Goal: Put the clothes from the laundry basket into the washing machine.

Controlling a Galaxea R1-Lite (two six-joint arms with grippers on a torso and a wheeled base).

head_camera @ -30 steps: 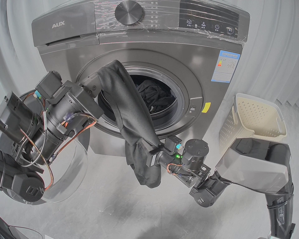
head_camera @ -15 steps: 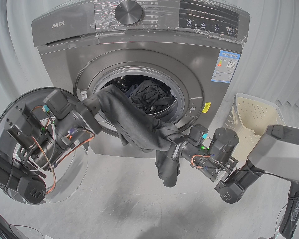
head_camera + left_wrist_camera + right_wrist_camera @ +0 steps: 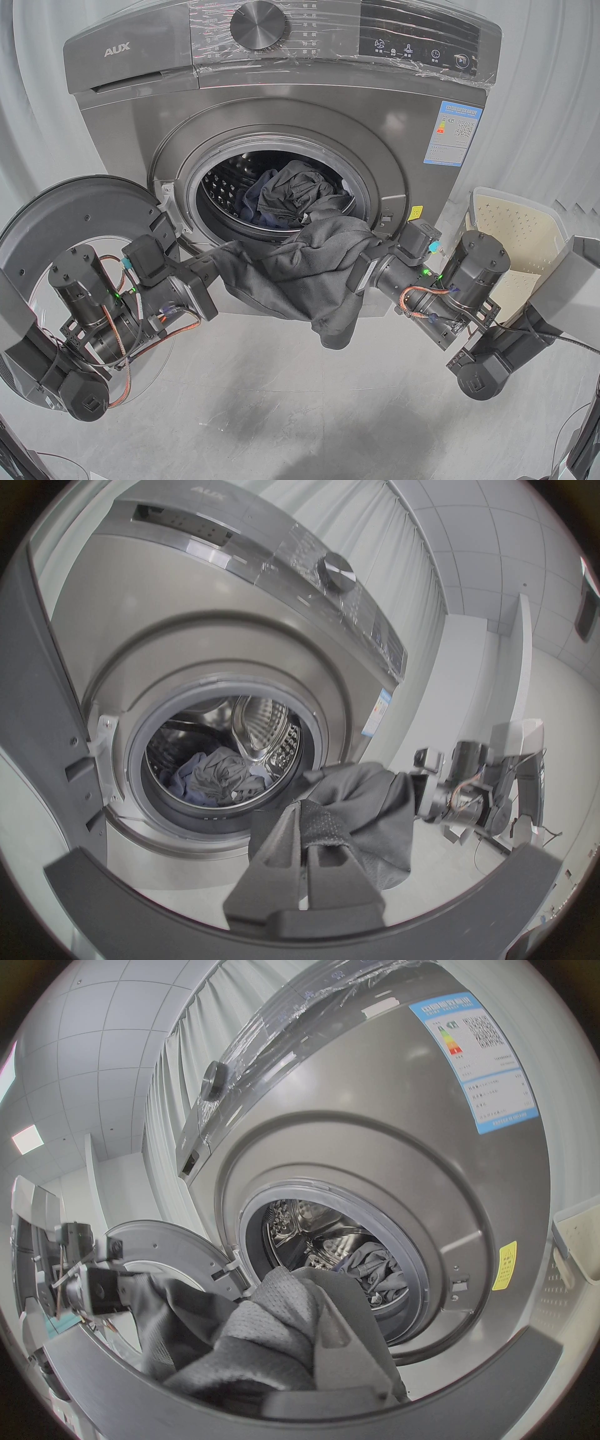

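room: pale grey floor (image 3: 281,406), light curtain (image 3: 550,94) behind.
- door (image 3: 75,200): round, swung fully open at the machine's left side.
- left gripper (image 3: 211,270): low, in front of the door and just below the opening's left edge. jaws pressed together, pinching one end of the dark garment.
- washing machine (image 3: 281,100): grey front-loader, dial and panel on top under plastic film, drum open.
- clothes in drum (image 3: 294,194): dark, crumpled heap on the drum floor.
- dark garment (image 3: 300,269): slung between the two grippers, outside the drum. its upper fold lies against the lower right rim of the opening, and a tail hangs down toward the floor.
- right gripper (image 3: 364,265): at the opening's lower right. jaws closed on the garment's other end, with cloth bunched over them.
- laundry basket (image 3: 519,231): cream, perforated, standing on the floor just right of the machine, behind the right arm.
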